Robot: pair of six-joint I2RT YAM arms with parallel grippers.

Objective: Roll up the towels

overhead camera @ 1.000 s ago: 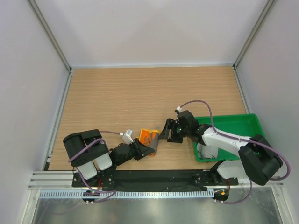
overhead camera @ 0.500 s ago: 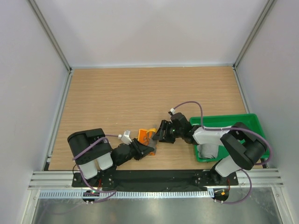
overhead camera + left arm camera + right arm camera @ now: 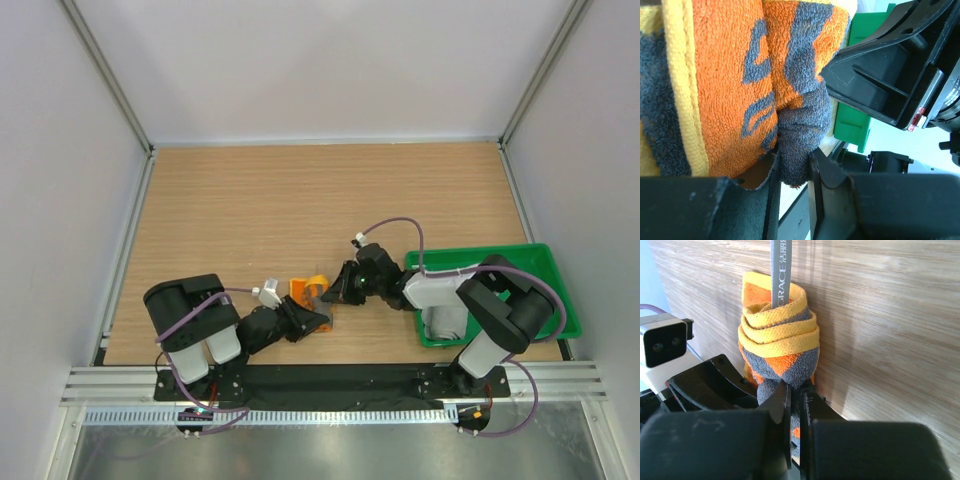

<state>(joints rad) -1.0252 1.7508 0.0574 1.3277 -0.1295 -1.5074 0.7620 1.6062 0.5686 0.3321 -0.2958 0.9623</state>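
Orange looped-terry towel [image 3: 312, 291] with dark grey print and woven yellow edging is rolled into a tight spiral on the wood-grain tabletop [image 3: 300, 200], left of the green plastic tray [image 3: 520, 258]. Its spiral end is turned toward the right arm. Grey folds are pinched narrowly by the left fingers [image 3: 832, 185] and the right fingers [image 3: 780, 397].

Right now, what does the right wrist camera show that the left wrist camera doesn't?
Only the right wrist view shows the towel end-on, a rolled spiral of yellow edge with a grey label coming out, on the wooden table. Only the left wrist view shows the grey print on its orange face and the green tray behind. Both show that towel pinched in a grey fold: the left pincer in its view, the right pincer in its own.
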